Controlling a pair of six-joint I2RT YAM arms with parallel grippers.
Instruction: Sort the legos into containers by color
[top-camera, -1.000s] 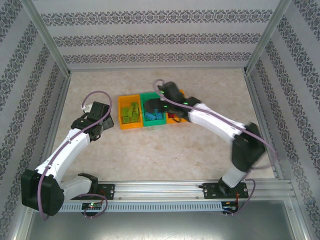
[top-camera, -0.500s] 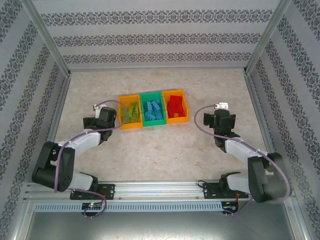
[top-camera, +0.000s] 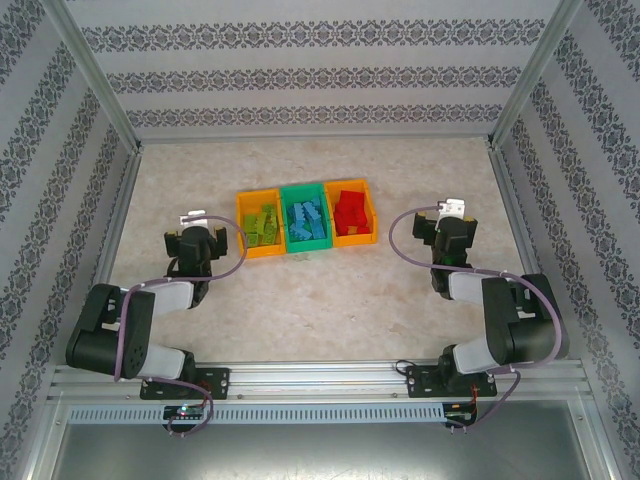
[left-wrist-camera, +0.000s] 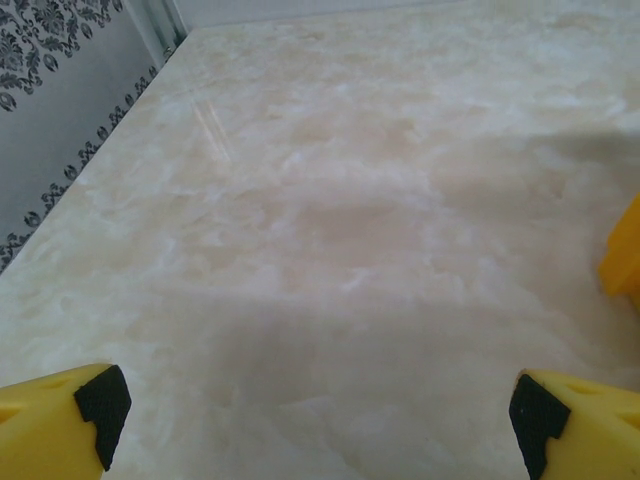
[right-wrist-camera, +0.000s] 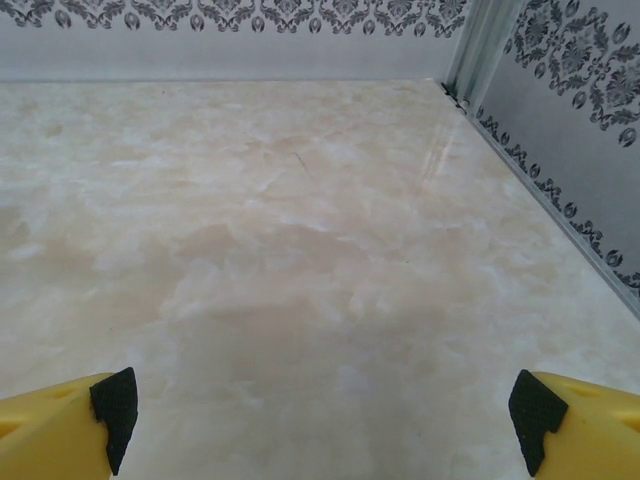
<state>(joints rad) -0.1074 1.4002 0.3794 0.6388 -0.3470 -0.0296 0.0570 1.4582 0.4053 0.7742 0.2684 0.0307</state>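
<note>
Seeing 3 bins lined up side by side on the marble-patterned table. Finding lime green legos piled in the left orange bin, blue legos in the middle green bin, and red legos in the right orange bin. Reading every brick in sight as already binned, so judging the sorting as likely finished.

Noting the left gripper folded low, just beside the left orange bin. In the wrist view, showing fingers spread wide over bare tabletop and gripping nothing, with a yellow-orange corner poking in at the right edge. Noting the right gripper parked well apart from the right orange bin, fingers likewise gaping wide and holding nothing.

Judging the main risk as lying on the left: swinging or unfolding that arm rightward at this low height, clipping the near bin, shoving the row or tipping bricks back out. Also doubting colour purity under each pile: not being able to check buried bricks, so possibly leaving 1 stray in the wrong bin. Expecting little trouble on the right, given the gap.
</note>
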